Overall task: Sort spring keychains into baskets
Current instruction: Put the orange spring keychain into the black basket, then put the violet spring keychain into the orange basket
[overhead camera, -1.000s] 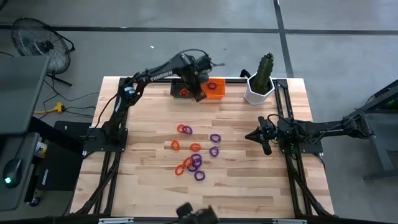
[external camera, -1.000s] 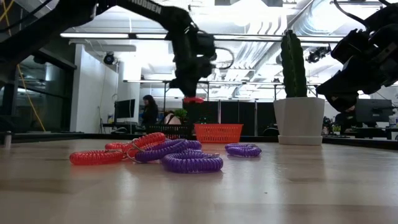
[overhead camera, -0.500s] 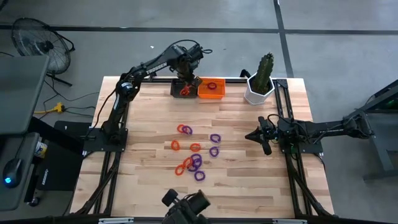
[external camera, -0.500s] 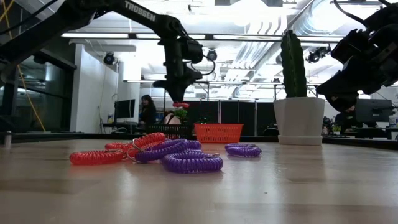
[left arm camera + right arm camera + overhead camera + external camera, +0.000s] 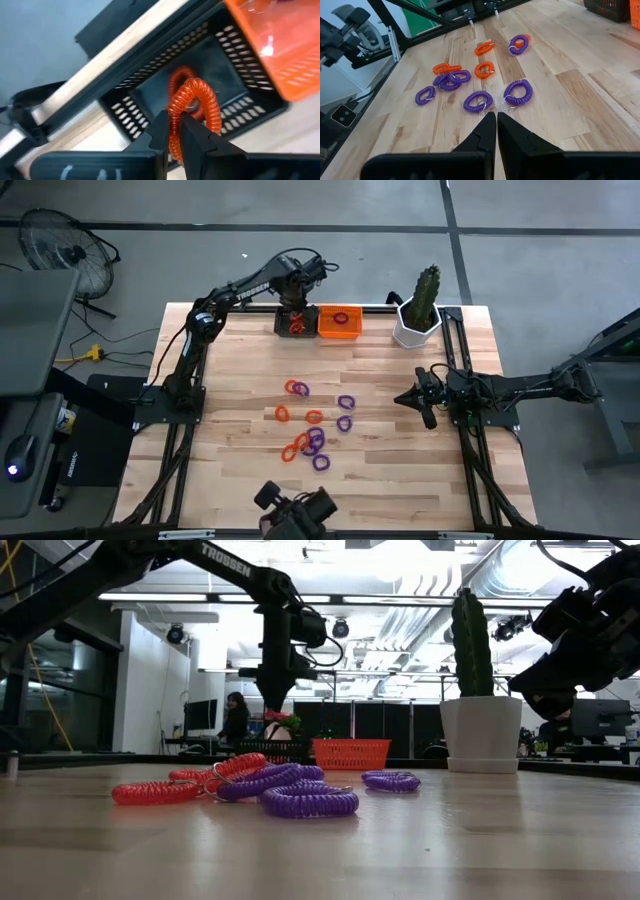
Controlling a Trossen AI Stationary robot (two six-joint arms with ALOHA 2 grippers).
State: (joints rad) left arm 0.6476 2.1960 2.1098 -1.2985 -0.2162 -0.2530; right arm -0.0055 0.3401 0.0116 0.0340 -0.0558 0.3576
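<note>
My left gripper (image 5: 175,134) hangs over the black basket (image 5: 296,321) at the table's far edge, shut on an orange spring keychain (image 5: 194,100). A second orange keychain (image 5: 178,80) lies on the floor of the black basket. The orange basket (image 5: 341,323) stands against the black one's right side, with one ring inside. Several orange and purple keychains (image 5: 312,425) lie scattered on the middle of the table. My right gripper (image 5: 496,124) is shut and touches nothing. It hovers near the table's right edge (image 5: 421,399). My left gripper pinches the orange keychain's coil (image 5: 175,120) between its two fingers, coming from above and pointing down. The ring is lifted clear and hangs below the fingertips (image 5: 278,717), over the inside of the black basket.
A white pot with a cactus (image 5: 418,320) stands at the far right corner, right of the orange basket. Dark arm frames run along the left and right table edges. Bare wood lies between the keychain cluster and the baskets. A person (image 5: 240,718) shows in the room beyond.
My left gripper has carried the orange keychain toward the table's left, from over the seam between the two baskets to over the black basket, sinking a little. It has stayed shut on the ring. The right arm has kept still.
</note>
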